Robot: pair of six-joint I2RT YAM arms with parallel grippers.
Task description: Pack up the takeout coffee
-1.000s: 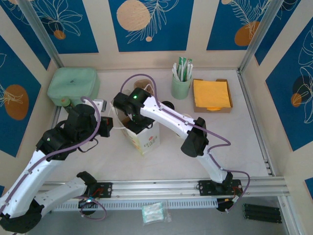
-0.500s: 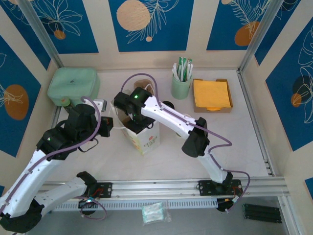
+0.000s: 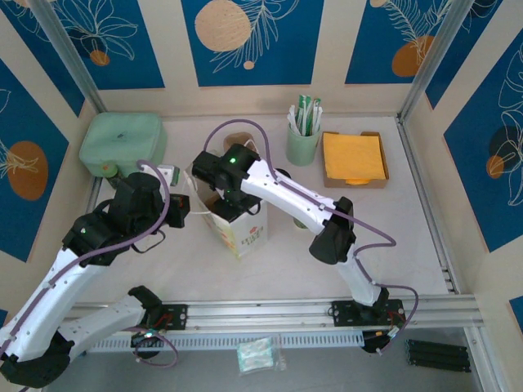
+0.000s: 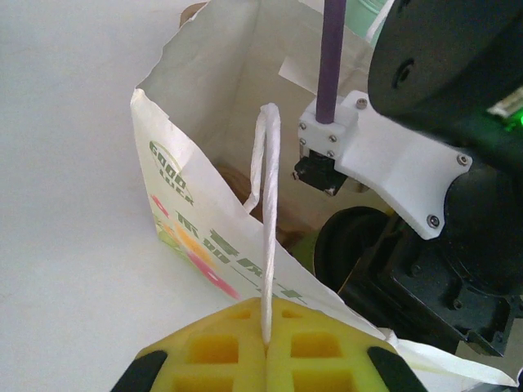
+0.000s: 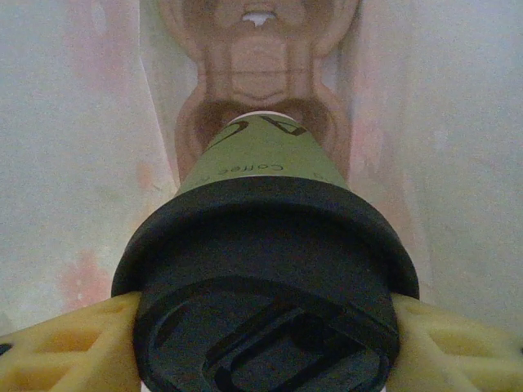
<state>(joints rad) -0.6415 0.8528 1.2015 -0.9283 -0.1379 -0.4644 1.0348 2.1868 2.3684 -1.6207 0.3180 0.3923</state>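
Right gripper (image 5: pixel 263 331) grasps the coffee (image 5: pixel 261 159) inside the bag (image 4: pixel 186 233); left gripper (image 4: pixel 266 353) clenches its handle (image 4: pixel 268 188); next should be lowering into the carrier (image 5: pixel 260 57), then release

Over the last second the right arm (image 3: pixel 278 192) shifts. Its wrist, with the green light (image 3: pixel 233 158), now sits a little farther right and nearer the back wall (image 3: pixel 170 49), above the mouth of the white paper bag (image 3: pixel 243 233). The right hand (image 5: pixel 261 347), closed on the takeout coffee (image 5: pixel 261 159) inside the bag, goes with it. The arm's elbow (image 3: pixel 333 238) slides slightly right and toward the near edge. The purple cable (image 3: pixel 237 123) loop above the wrist arches higher.
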